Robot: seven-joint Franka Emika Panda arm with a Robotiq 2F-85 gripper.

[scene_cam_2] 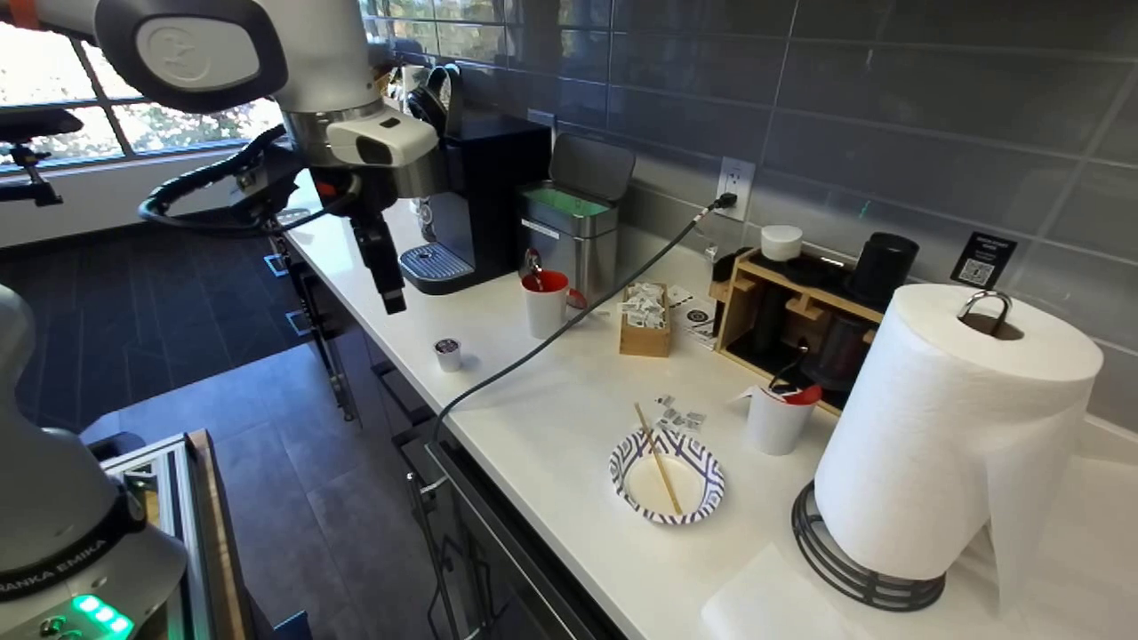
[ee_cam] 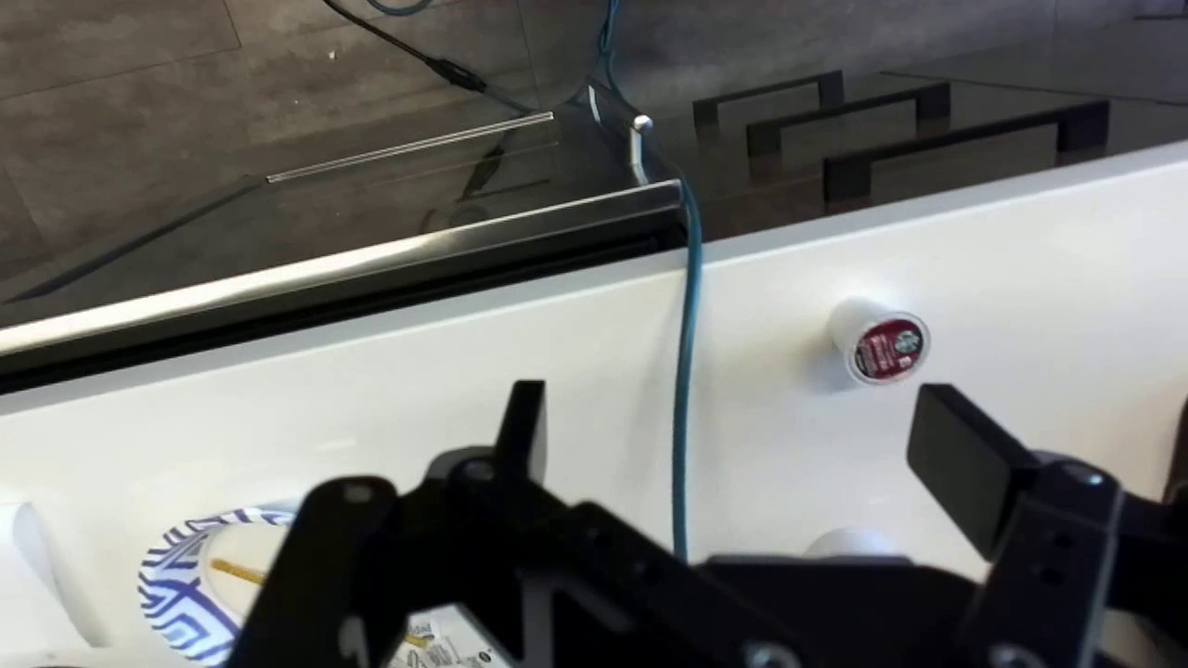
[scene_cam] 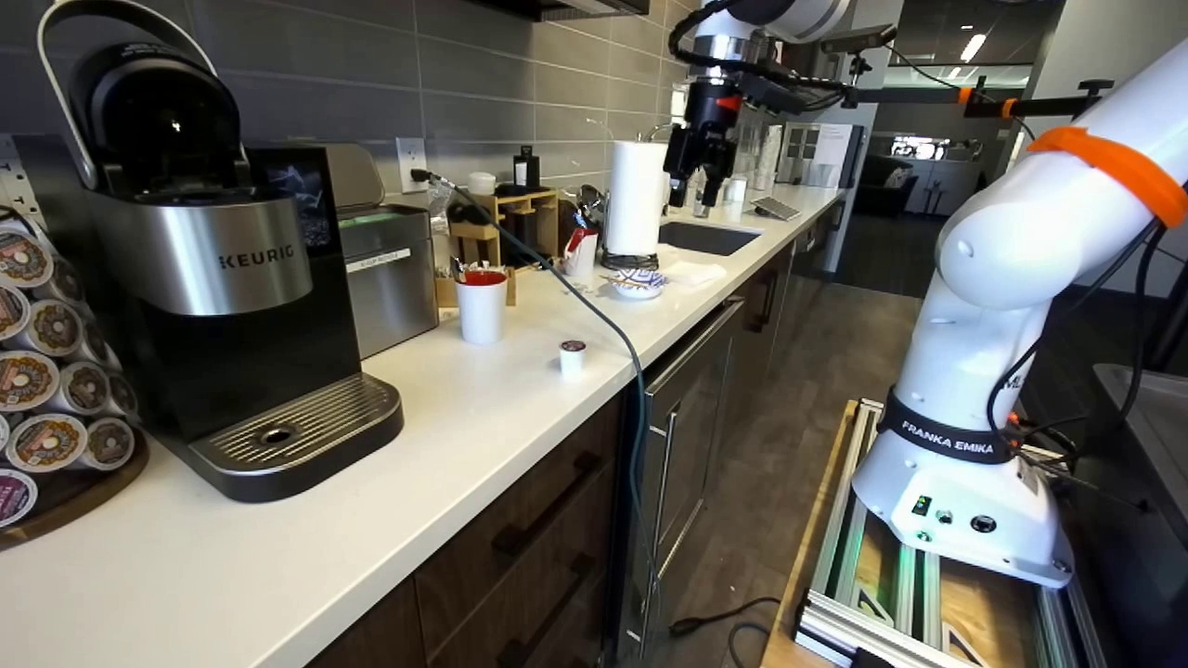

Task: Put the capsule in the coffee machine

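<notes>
One capsule (ee_cam: 882, 343) stands upright on the counter (ee_cam: 575, 343), axis vertical and lid up, below our gripper (ee_cam: 729, 427) and off to one side. We see a small white cup with a dark red printed lid. Our arm (scene_cam: 998, 246) reaches over the counter, wrist (scene_cam_2: 331, 133) turned down, fingers (ee_cam: 970, 473) unclenched and parted wide. Farther from the gripper stands the machine (scene_cam: 251, 269).

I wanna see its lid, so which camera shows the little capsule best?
The wrist view: the capsule looks biggest, its dark red lid clear. Both exterior views show it smaller, upright on the counter.
</notes>
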